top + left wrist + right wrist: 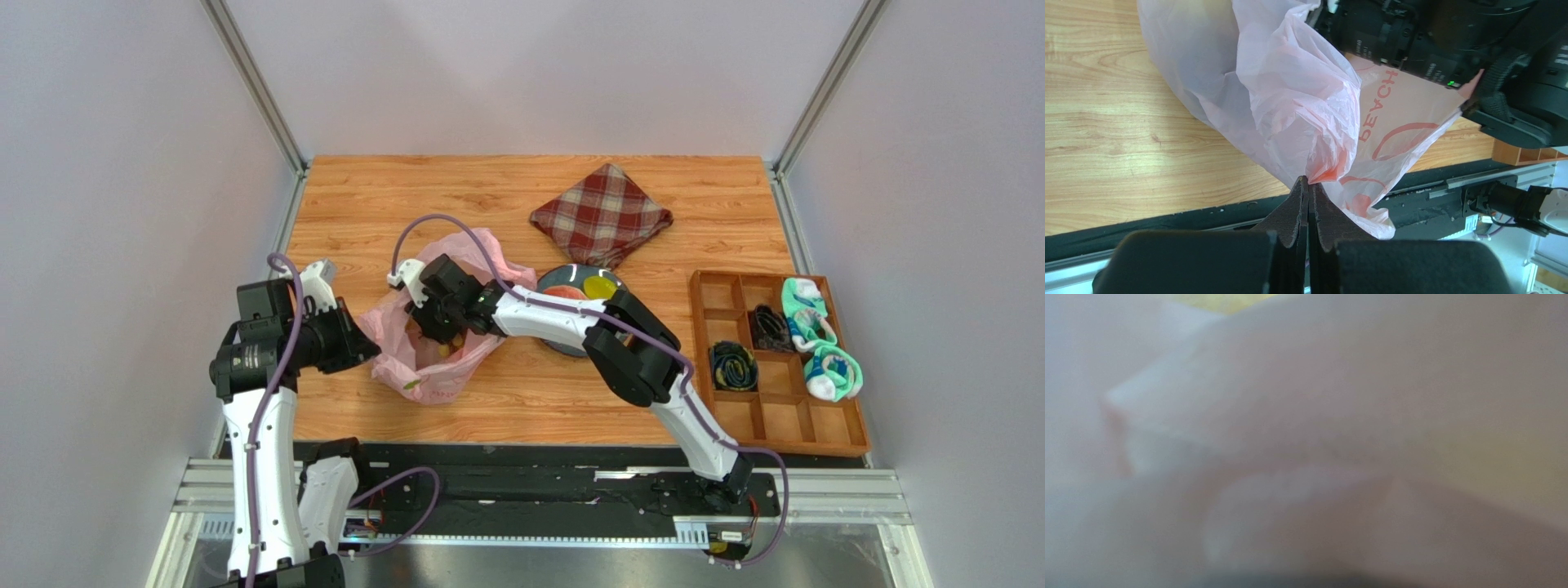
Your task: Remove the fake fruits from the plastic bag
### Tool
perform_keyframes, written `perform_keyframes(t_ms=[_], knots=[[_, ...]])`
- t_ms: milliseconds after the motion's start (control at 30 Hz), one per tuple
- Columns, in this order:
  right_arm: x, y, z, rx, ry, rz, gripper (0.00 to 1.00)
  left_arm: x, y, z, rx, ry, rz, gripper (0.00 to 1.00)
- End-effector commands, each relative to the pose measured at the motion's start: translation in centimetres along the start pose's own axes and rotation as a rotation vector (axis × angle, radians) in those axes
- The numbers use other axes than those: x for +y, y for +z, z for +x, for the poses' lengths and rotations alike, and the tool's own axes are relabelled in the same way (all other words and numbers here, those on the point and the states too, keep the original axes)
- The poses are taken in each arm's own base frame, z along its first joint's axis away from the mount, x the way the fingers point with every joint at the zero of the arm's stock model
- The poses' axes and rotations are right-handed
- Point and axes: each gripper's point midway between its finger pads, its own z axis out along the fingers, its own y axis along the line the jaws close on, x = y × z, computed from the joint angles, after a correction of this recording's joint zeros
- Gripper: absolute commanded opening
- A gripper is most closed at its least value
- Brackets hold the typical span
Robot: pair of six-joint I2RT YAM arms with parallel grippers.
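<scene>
The pink plastic bag (417, 349) lies on the wooden table left of centre, its mouth towards the right. My left gripper (366, 333) is shut on a bunched fold of the bag (1290, 92); its fingertips (1309, 179) pinch the film at the near edge. My right gripper (439, 328) reaches into the bag's mouth, its fingers hidden by the film. The right wrist view is filled with blurred pale plastic (1303, 441) and a yellow tinge at the top. Yellowish fruit (432, 382) shows through the bag. A yellow fruit (599, 288) and a pink-red slice (562, 293) lie on the dark plate (555, 341).
A red plaid cloth (601, 214) lies at the back centre. A wooden compartment tray (785, 423) stands at the right with teal socks (819, 349) and dark socks (732, 364). The right arm's elbow (632, 349) stands beside the plate.
</scene>
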Motion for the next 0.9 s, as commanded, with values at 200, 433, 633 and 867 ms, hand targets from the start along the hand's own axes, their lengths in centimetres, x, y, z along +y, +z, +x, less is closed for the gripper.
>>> perform_keyframes(t_ms=[200, 433, 633, 867], knots=[[3.6, -15.5, -9.2, -0.200, -0.201, -0.329, 0.00, -1.6, 1.4, -3.8, -0.131, -0.004, 0.109, 0.00], [5.9, -22.1, -10.2, -0.271, -0.272, -0.484, 0.00, -2.3, 2.1, -4.3, -0.170, -0.009, 0.176, 0.00], [6.7, -24.8, -12.5, -0.347, -0.254, -0.519, 0.00, -2.0, 2.6, -3.6, -0.162, -0.024, 0.180, 0.00], [7.1, -29.8, -19.4, -0.520, -0.195, -0.536, 0.00, -1.9, 2.7, -3.5, -0.165, -0.027, 0.178, 0.00]])
